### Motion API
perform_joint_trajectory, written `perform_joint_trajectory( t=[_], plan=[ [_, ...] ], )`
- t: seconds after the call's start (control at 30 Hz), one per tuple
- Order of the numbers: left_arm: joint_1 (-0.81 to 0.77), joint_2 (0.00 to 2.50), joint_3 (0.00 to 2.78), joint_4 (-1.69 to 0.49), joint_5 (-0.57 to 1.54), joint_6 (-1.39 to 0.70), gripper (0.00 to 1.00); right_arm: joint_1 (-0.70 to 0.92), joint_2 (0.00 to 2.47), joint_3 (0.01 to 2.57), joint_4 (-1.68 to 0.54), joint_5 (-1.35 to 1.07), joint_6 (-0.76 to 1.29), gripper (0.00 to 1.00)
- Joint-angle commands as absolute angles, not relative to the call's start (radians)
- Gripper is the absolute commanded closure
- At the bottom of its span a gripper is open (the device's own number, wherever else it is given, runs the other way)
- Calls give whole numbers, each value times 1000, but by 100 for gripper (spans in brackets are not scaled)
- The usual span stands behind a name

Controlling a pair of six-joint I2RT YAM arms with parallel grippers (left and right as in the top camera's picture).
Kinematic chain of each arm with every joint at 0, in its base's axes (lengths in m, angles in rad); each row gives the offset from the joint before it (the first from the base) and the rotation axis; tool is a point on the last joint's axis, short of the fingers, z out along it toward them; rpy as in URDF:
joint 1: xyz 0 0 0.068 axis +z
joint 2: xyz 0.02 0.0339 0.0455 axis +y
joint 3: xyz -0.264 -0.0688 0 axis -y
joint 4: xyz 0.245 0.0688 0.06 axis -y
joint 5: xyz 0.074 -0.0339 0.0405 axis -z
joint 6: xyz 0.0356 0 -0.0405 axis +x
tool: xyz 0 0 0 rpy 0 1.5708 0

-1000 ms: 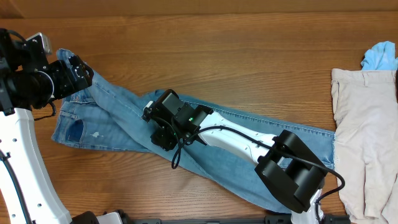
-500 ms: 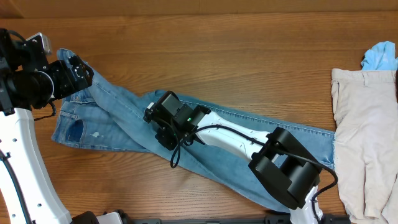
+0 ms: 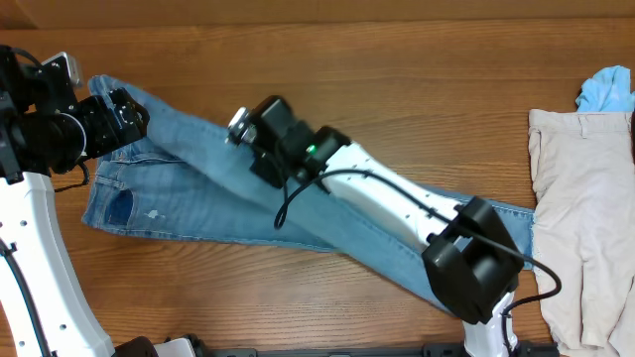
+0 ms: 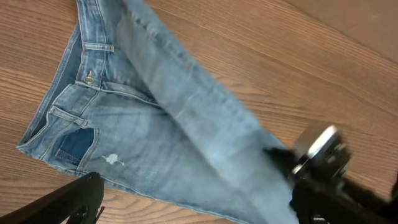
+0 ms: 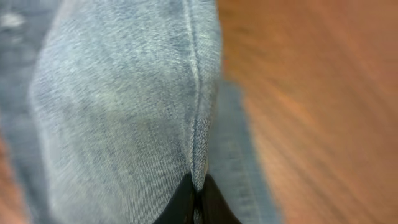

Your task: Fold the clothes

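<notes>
1. Jeans (image 3: 189, 203) lie across the left and middle of the table (image 3: 397, 59), waist to the left under my left pincer (image 3: 121, 116), legs running right and toward the near edge.
2. My right pincer (image 5: 194, 202) is clamped on a seam ridge of the denim; the wrist view shows the tips pinched together with cloth rising from them.
3. My left pincer hangs over the waistband with its fingers (image 4: 81, 199) wide apart, gripping nothing.
4. What has just changed: a second ago my right pincer sat lower, over the middle of the jeans. It has since swung toward the far edge, taking the pinched leg with it, so that leg now runs straighter from the waist.
5. What I make of it: the fold is under way but not laid. The leg is lifted and drawn across, not yet set down on the other.
6. Count: one pair of jeans, one beige garment (image 3: 580, 218) at the right edge, one blue cloth (image 3: 607, 89) touching its far end, two pincers.
</notes>
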State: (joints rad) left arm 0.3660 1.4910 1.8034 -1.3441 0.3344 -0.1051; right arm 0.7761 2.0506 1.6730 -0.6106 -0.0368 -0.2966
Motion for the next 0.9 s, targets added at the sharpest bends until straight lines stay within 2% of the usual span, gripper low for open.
perform_joint_trajectory(
  t=[0.0,0.17,0.23,0.47,0.5,0.53,0.57,0.6,0.63,0.73,0.87],
  plan=[
    [366,1498,1814,-1342,347,-105,0,703,2006,1726,-516,-35,-369,96],
    [366,1498,1814,-1342,347,-105,0,640,2078,1725,-187,-115,-402,96],
    [366,1498,1814,-1342,347,-105,0,637,2135,1725,-123,-144,-402,96],
    [366,1498,1814,-1342,347,-105,0,602,2399,1725,245,-79,-419,96],
    [366,1498,1814,-1342,347,-105,0,590,2395,1728,290,-52,-396,87],
    [366,1498,1814,-1342,347,-105,0,582,2386,1737,312,-14,-366,56],
    [366,1498,1814,-1342,347,-105,0,575,2365,1753,303,27,-338,48],
    [366,1498,1814,-1342,347,-105,0,562,2325,1770,258,47,-307,13],
    [366,1498,1814,-1342,347,-105,0,551,2283,1776,212,48,-280,2],
    [366,1498,1814,-1342,347,-105,0,508,2102,1778,-76,47,-176,0],
    [366,1498,1814,-1342,347,-105,0,386,1818,1778,-802,-3,-155,0]
  ],
)
